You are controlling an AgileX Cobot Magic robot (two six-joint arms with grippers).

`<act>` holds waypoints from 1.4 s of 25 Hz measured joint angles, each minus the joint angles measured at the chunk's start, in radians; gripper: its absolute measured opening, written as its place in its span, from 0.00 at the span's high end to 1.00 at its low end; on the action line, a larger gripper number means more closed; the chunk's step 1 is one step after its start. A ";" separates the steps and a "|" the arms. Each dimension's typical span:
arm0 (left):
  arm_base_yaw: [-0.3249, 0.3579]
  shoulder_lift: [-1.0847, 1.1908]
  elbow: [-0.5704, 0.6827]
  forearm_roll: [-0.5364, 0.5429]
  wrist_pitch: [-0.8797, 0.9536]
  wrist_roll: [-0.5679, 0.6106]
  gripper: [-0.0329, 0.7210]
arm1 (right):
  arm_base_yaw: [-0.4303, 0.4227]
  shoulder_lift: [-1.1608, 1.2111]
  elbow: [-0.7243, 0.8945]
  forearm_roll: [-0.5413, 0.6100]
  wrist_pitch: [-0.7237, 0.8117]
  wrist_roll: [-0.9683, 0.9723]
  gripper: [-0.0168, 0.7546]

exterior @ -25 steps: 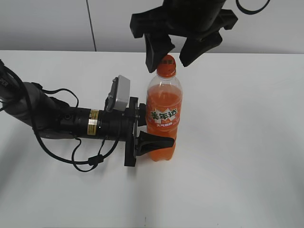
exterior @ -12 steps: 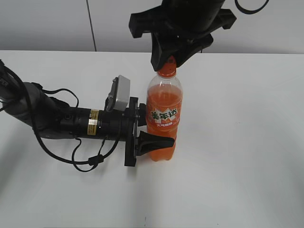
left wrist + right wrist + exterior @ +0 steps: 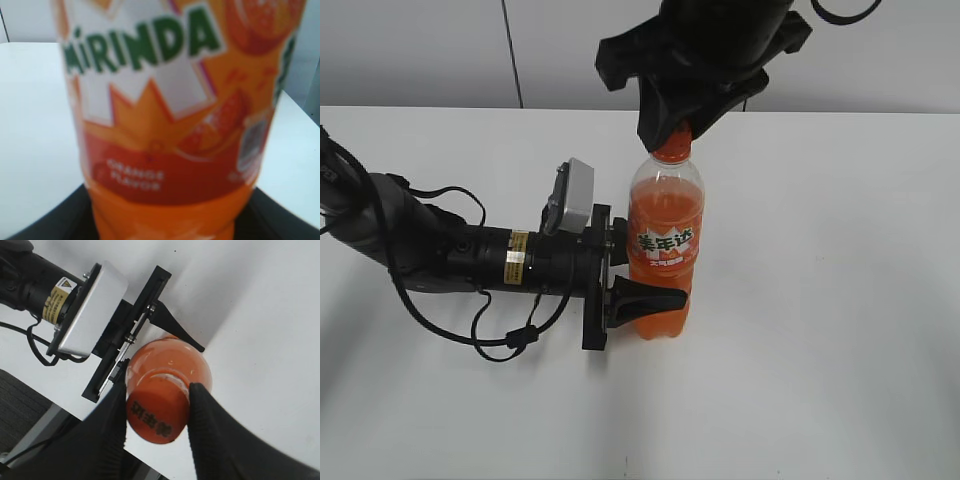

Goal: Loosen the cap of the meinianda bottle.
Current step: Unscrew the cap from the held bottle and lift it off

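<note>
Smooth white table [image 3: 840, 300], clear meinianda bottle [image 3: 665, 250] (left jaws around body, right jaws pinching cap [image 3: 672, 148]).

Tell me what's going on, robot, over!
Left gripper clamps bottle low, upright on table. Right gripper shut on cap. Nothing in the way.

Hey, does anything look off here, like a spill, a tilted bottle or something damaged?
Nothing stands out. The meinianda bottle stands upright on the table, the left gripper clamps its lower body, and the right gripper is closed over the cap. No spill shows.
</note>
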 joint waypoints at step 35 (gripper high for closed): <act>0.000 0.000 0.000 0.002 0.002 -0.002 0.42 | 0.000 -0.005 0.000 0.044 0.012 -1.246 0.63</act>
